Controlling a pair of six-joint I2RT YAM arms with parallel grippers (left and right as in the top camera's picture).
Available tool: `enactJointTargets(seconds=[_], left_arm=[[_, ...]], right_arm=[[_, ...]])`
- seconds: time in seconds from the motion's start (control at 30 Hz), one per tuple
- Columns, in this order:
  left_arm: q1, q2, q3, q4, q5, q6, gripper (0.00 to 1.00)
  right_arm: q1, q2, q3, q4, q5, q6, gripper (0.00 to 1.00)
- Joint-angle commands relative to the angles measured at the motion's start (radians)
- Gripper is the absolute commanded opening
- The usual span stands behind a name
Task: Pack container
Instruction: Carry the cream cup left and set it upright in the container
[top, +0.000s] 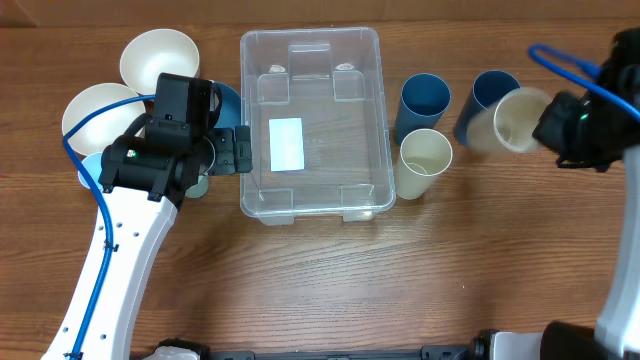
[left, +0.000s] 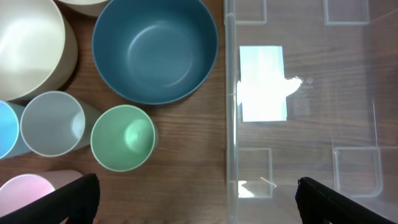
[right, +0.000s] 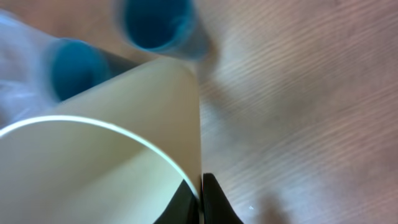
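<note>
Light: bright, even, soft shadows | Glare: you see white flare on the clear rectangular plastic container (left: 323, 124) | Blur: tall cream plastic cup (top: 515, 120) smeared, dark blue plastic cup (right: 155, 22) unfocused

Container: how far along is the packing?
Done: nothing; the clear container holds only its white label. In hand: the right gripper is shut on a cream cup, right of the container. To pack: two blue cups, a second cream cup, cream bowls, a blue bowl, small cups. The left gripper hangs open at the container's left wall.
</note>
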Motion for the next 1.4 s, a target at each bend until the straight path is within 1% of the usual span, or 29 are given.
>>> enactJointTargets(seconds=[0.0,0.03,0.17,0.23,0.33,0.47,0.57,0.87,1.1,1.37], left_arm=[[-0.001,0.001,0.023,0.006,-0.003,0.023,1.0],[-0.001,0.001,0.023,0.009,-0.003,0.023,1.0],[-0.001,0.001,0.023,0.01,-0.005,0.023,1.0],[-0.001,0.001,0.023,-0.003,-0.006,0.023,1.0],[-0.001,0.001,0.023,-0.025,-0.006,0.023,1.0],[-0.001,0.001,0.023,-0.039,-0.005,0.023,1.0],[-0.001,0.001,0.023,-0.039,-0.005,0.023,1.0],[-0.001,0.001,0.023,-0.041,-0.002,0.022,1.0],[-0.001,0.001,0.023,-0.048,-0.002,0.019,1.0],[-0.002,0.001,0.023,-0.052,0.026,0.019,1.0]], right_arm=[[0.119,-0.036,0.195,-0.013,-0.048,0.011,0.04],[0.169,-0.036,0.22,0.0,-0.056,0.007,0.04],[0.344,-0.016,0.226,0.115,-0.063,-0.042,0.04],[0.407,0.021,0.226,0.172,-0.063,-0.046,0.04],[0.46,0.105,0.227,0.247,-0.057,-0.068,0.04],[0.468,0.241,0.227,0.312,-0.053,-0.095,0.04],[0.468,0.317,0.227,0.348,-0.051,-0.144,0.04],[0.468,0.504,0.227,0.459,0.001,-0.164,0.04],[0.468,0.579,0.226,0.528,0.056,-0.174,0.04],[0.468,0.632,0.226,0.517,0.079,-0.173,0.04]])
